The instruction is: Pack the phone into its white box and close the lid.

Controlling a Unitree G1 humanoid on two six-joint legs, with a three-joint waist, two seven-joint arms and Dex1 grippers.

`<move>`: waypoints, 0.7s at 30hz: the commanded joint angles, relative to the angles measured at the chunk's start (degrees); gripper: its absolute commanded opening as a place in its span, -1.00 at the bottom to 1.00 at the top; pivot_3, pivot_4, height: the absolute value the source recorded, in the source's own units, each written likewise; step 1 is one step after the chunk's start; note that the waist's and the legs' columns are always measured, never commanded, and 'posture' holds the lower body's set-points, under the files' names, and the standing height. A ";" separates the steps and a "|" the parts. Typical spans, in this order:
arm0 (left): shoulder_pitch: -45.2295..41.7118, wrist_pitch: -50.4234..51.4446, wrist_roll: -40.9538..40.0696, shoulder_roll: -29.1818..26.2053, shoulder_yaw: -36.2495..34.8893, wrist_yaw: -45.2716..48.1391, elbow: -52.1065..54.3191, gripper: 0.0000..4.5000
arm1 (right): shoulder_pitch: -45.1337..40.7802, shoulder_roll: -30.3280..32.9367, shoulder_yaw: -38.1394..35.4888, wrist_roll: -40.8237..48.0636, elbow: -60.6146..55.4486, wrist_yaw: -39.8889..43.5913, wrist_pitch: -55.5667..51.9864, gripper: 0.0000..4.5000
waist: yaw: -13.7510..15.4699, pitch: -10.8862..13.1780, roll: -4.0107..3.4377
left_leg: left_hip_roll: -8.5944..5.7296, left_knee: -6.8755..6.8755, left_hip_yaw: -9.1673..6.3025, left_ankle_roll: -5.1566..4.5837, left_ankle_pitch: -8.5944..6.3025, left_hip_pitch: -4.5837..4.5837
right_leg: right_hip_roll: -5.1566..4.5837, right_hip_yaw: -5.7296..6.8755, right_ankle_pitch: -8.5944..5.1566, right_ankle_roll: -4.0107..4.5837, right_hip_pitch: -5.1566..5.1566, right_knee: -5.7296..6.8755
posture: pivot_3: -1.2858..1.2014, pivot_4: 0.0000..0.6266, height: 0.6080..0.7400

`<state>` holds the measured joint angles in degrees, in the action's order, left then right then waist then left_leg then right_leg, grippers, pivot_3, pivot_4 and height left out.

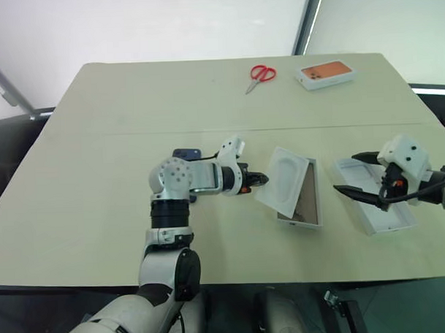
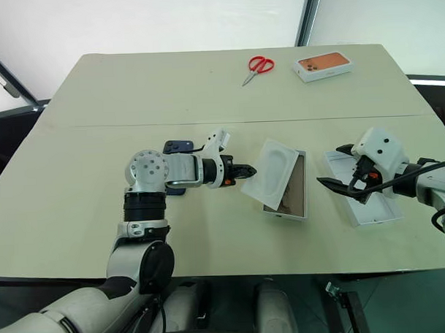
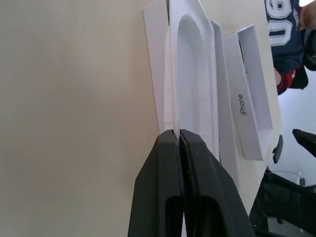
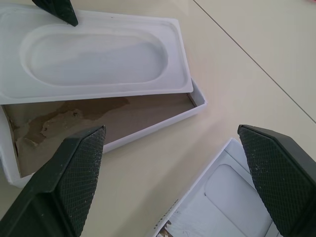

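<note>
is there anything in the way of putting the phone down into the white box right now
Yes. The white insert with an oval recess is tilted over the white box, covering most of its brownish floor. The left gripper is shut on the insert's edge. The phone lies on the table behind the left arm.

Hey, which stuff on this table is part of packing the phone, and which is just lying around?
For the job:
- phone
- white box
- lid
- white insert, pinched in left claw

Lying about:
- red scissors
- box with orange phone picture
</note>
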<state>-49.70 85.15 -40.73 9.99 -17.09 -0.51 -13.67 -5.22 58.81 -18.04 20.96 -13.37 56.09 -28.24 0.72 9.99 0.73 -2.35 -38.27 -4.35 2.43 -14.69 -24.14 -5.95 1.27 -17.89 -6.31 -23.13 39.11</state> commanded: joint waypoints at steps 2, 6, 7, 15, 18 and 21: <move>0.71 -0.85 -1.55 9.21 1.15 0.44 -0.56 -0.58 | -0.92 -0.18 -0.29 0.15 -1.03 -0.21 1.01 1.00 | -0.01 0.00 0.00 | 0.00 0.00 0.00 0.00 0.00 0.00 | 0.00 0.00 0.00 0.00 0.00 0.00 | 0.03 -0.52 0.35; 0.38 -0.96 -3.35 8.84 0.94 1.36 0.22 0.29 | -0.63 -0.42 -0.26 0.21 -1.36 -0.30 0.96 1.00 | -0.03 0.00 0.00 | 0.00 0.00 0.01 0.00 0.00 0.00 | 0.00 0.00 0.00 0.00 0.00 0.00 | 0.03 -0.52 0.35; 0.23 -0.75 -4.14 8.73 0.60 1.59 0.74 0.50 | -0.60 -0.46 -0.26 0.20 -1.40 -0.32 0.95 1.00 | -0.03 0.00 0.00 | 0.00 0.00 0.00 0.00 0.00 0.00 | 0.00 0.00 0.00 0.00 0.00 0.00 | 0.03 -0.52 0.35; 2.64 4.54 -9.35 2.44 2.59 5.74 10.67 0.97 | -1.38 -0.74 0.79 0.14 -1.23 -0.59 1.25 1.00 | -0.07 -0.01 -0.02 | 0.01 0.00 0.00 0.01 0.00 0.00 | 0.00 0.00 0.00 0.00 0.00 0.00 | 0.03 -0.52 0.35; 4.75 5.47 -9.18 -1.05 3.39 6.85 14.65 0.97 | -2.00 -0.90 1.73 0.31 -1.68 -0.52 1.33 1.00 | -0.16 -0.02 -0.03 | 0.01 0.00 0.01 0.01 0.01 0.02 | 0.01 -0.02 0.00 0.00 0.00 0.00 | 0.03 -0.52 0.35; 8.11 0.95 -6.91 -7.63 5.15 9.20 19.59 0.97 | -3.09 -1.84 3.55 1.15 -3.47 -0.84 0.13 1.00 | -0.52 -0.02 -0.03 | 0.04 0.01 0.01 0.01 0.01 0.04 | 0.03 -0.03 0.00 0.00 0.00 0.01 | 0.03 -0.52 0.35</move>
<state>-41.78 88.96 -48.20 4.41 -11.74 7.09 2.19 -7.46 57.31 -14.59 21.12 -14.24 55.48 -28.02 0.19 9.97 0.70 -2.30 -38.23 -4.33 2.46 -14.67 -24.07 -5.90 1.21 -17.89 -6.30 -23.13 39.14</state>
